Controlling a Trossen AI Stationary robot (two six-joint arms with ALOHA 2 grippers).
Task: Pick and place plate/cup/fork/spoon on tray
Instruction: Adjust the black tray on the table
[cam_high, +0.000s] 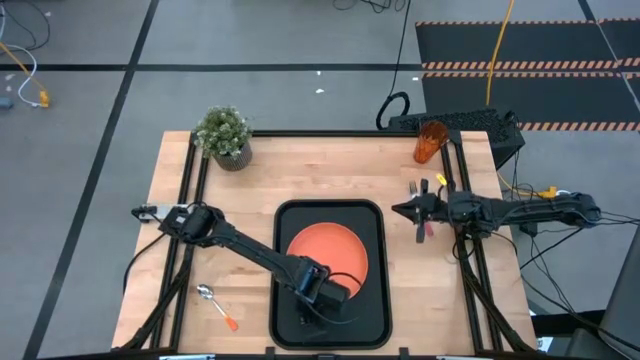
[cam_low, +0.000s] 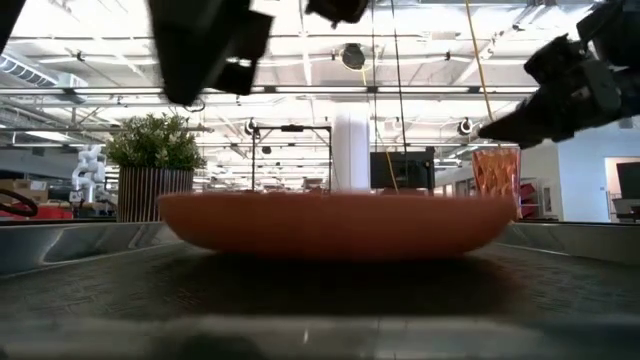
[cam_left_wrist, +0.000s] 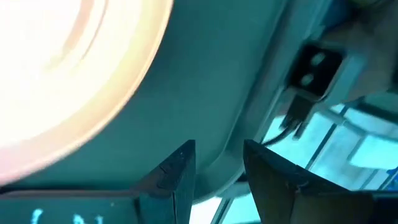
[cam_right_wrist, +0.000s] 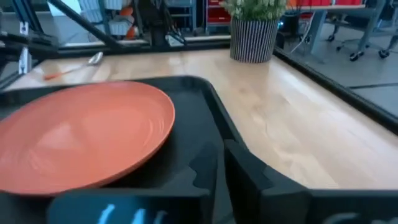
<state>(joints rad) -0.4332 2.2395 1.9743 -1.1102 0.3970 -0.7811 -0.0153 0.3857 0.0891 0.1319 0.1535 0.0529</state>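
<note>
The orange plate lies flat in the black tray and also shows in the low view. My left gripper hovers open over the tray's near left part, beside the plate's near rim; its fingers stand apart in the left wrist view. My right gripper is shut and empty just past the tray's right rim, pointing at the plate. The fork lies on the table under my right arm. The cup stands at the far right. The spoon lies near the left front.
A potted green plant stands at the table's far left. Black rails run along the table's left, right and far edges. Bare wood lies between the tray and the plant and along the tray's right side.
</note>
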